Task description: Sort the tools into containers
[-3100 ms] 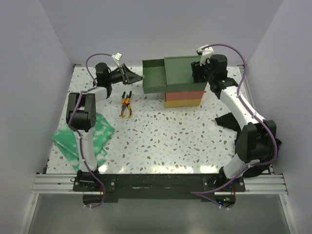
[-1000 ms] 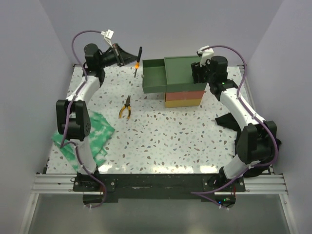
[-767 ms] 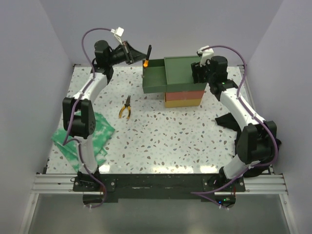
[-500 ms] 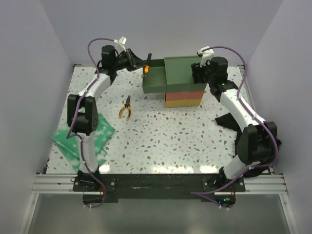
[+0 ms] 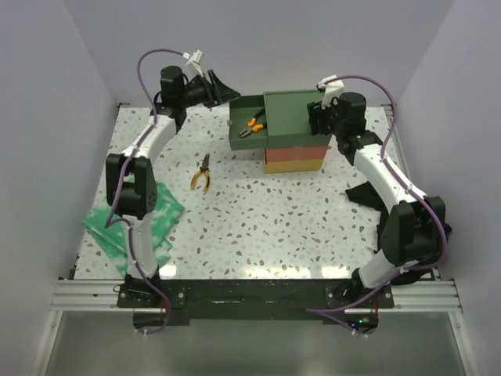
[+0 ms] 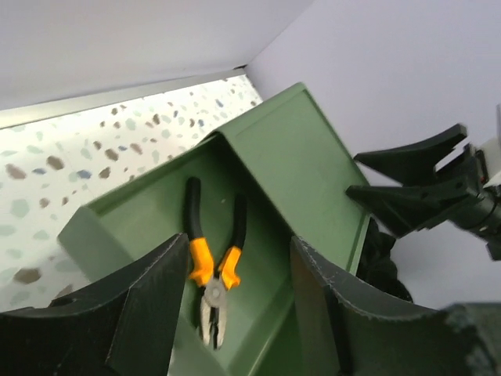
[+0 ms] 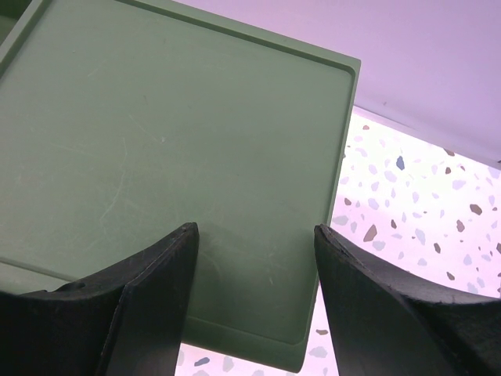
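left gripper (image 5: 223, 88) is up at the back left, just beside the open green drawer (image 5: 243, 139), and from the overhead it's a dark shape against the wall, jaws hard to read, but its wrist camera settles it: left gripper (image 6: 239, 251) spread wide with nothing between the fingers (image 6: 156, 298), whose bases are cut off by the bottom edge. down in that drawer (image 6: 117, 215) lies a pair of pliers (image 6: 211, 270), orange-and-black handles pointing toward the back wall of the drawer, nose toward the camera. from above the same pliers (image 5: 252, 125) are a small orange fleck on the drawer floor, too small for detail. right gripper (image 5: 322, 116) hangs over the right end of the drawer stack's green top (image 5: 293, 117), and its own view shows the right gripper (image 7: 254, 235) parted and holding nothing, one finger (image 7: 149, 290) over the flat green surface, the other at its edge; whether they touch it, i can't tell. below sit the red-orange drawer (image 5: 297, 151) and the yellow drawer (image 5: 293, 165), both shut, contents hidden. a second pair of pliers (image 5: 203, 172) lies out on the speckled table (image 5: 274, 211), well apart from the stack. green-and-white cloth (image 5: 160, 207) is partly covered by the left arm, and the black cloth (image 5: 362, 193) is half hidden behind the right arm.
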Robot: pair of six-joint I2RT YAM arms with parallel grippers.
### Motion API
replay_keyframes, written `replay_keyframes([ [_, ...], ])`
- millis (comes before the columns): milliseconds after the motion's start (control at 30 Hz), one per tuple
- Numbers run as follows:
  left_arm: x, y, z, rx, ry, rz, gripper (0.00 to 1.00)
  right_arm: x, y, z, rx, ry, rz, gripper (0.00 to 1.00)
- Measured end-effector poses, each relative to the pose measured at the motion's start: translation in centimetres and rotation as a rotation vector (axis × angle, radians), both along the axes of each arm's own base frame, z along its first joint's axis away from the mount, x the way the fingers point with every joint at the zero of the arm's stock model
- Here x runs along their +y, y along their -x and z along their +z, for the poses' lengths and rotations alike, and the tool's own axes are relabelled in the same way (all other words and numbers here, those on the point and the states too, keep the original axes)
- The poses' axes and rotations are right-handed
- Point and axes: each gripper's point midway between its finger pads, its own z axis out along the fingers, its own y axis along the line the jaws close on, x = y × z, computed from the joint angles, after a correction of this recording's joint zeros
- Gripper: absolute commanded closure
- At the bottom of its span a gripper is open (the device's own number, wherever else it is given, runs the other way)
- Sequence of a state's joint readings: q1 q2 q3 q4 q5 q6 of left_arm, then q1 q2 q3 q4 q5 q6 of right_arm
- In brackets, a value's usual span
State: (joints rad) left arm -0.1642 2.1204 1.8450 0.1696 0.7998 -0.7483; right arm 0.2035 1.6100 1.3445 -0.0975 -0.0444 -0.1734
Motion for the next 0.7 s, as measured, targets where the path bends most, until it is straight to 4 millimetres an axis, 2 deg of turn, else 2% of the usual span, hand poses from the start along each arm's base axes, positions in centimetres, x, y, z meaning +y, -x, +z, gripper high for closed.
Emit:
replay_keyframes([
  [67, 1.2, 0.7, -0.3, -0.023, -0.05, 0.009, 0.42, 0.0, 0.0, 0.0, -0.003, -0.001, 0.0, 0.34],
  [167, 4.5, 2.1, -1.9, -0.036, -0.143, 0.06, 0.41, 0.0, 0.1, 0.0, -0.007, -0.001, 0.0, 0.34],
  [267, 8.9, 3.7, -5.2, -0.039, -0.292, 0.138, 0.41, 0.0, 0.2, 0.0, -0.007, -0.001, 0.0, 0.34],
  [333, 11.0, 4.7, -7.7, -0.031, -0.399, 0.169, 0.42, 0.0, 0.2, 0.0, -0.007, -0.001, 0.0, 0.34],
  [567, 13.6, 8.4, -16.3, 0.074, -0.745, 0.143, 0.43, 0.0, 0.1, 0.0, -0.006, -0.002, 0.001, 0.34],
  [700, 14.7, 9.4, -19.4, 0.14, -0.861, 0.121, 0.43, 0.0, 0.1, 0.0, -0.004, -0.002, 0.003, 0.34],
])
